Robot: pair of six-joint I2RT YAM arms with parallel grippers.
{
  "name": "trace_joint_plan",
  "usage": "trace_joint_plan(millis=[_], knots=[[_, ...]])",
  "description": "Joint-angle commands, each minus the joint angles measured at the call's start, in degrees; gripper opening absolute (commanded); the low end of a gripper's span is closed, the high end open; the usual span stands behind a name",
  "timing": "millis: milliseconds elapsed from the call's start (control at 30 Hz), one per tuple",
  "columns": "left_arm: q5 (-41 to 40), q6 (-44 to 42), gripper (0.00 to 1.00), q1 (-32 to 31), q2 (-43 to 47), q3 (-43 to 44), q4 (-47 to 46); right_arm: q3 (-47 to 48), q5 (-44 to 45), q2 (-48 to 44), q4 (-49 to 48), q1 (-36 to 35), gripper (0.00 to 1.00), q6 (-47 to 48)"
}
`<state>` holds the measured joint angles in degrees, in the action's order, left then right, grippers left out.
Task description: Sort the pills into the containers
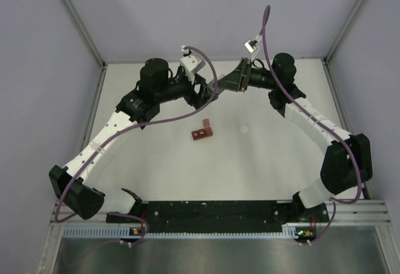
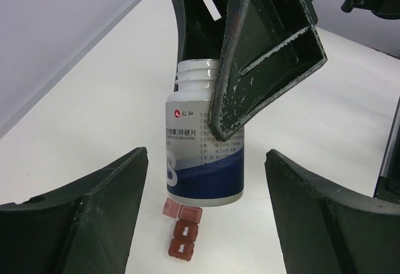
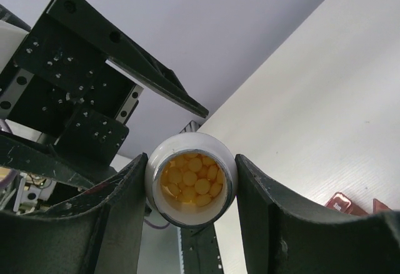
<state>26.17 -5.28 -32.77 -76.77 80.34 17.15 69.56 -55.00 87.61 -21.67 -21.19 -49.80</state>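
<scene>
So, the containers (image 1: 202,131) sit on the white table (image 1: 250,167) near its middle, a bit closer to the arm bases than the two grippers, and nothing is touching them. They're a tiny dark red-brown strip of see-through plastic squares joined in a short row. One more square is stuck out sideways at one end, so from above the whole thing reads as a little L. In the left wrist view two of the squares have pale markings on top, too small to read.

The right gripper (image 3: 190,161) is clamped on the neck of a white pill bottle (image 2: 194,174) with a blue band and Chinese print. The cap's off, and it's packed with round yellow pills (image 3: 192,183). The left gripper (image 2: 206,158) has its jaws spread wide either side of the bottle, with clear gaps and no contact.
</scene>
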Motion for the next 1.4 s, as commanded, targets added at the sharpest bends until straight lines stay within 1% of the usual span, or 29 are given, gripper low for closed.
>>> trace_joint_plan(millis=[0, 133, 400, 467, 667, 767, 867, 933, 1033, 1200, 1367], knots=[[4.1, 1.7, 0.83, 0.0, -0.6, 2.9, -2.3, 4.7, -1.9, 0.8, -4.1, 0.5, 0.00, -4.1], [4.9, 1.2, 0.88, 0.1, -0.7, 2.2, -3.4, 6.0, -2.4, 1.6, -5.7, 0.5, 0.00, -6.3], [4.1, -1.0, 0.89, 0.1, -1.2, 1.4, -4.6, 5.8, -2.5, 1.5, -8.3, 0.6, 0.00, -9.1], [4.0, -1.2, 0.88, 0.0, -1.3, 1.1, -4.9, 5.8, -2.6, 1.3, -8.6, 0.6, 0.00, -9.6], [3.9, -1.4, 0.78, 0.1, -1.5, 1.0, -5.2, 5.3, -2.7, 1.2, -9.9, 0.6, 0.00, -10.8], [3.7, -1.6, 0.75, 0.0, -1.4, 1.3, -4.9, 4.9, -2.7, 1.1, -10.2, 0.6, 0.00, -11.2], [3.5, -2.0, 0.75, 0.1, -1.1, 0.9, -4.8, 4.7, -2.7, 0.9, -10.6, 0.5, 0.00, -11.5], [3.3, -2.2, 0.79, 0.1, -0.8, 0.4, -5.0, 4.7, -2.8, 0.8, -10.8, 0.6, 0.00, -11.7], [3.0, -2.5, 0.79, 0.0, -0.5, 0.3, -4.8, 4.4, -2.7, 0.8, -10.8, 0.6, 0.00, -11.7], [3.3, -2.6, 0.69, 0.1, -0.2, 0.3, -4.8, 3.8, -2.4, 0.5, -10.8, 0.6, 0.00, -11.5], [4.0, -2.4, 0.55, 0.1, -0.8, 0.8, -4.6, 3.3, -2.2, 0.1, -10.2, 0.6, 0.00, -10.6]])
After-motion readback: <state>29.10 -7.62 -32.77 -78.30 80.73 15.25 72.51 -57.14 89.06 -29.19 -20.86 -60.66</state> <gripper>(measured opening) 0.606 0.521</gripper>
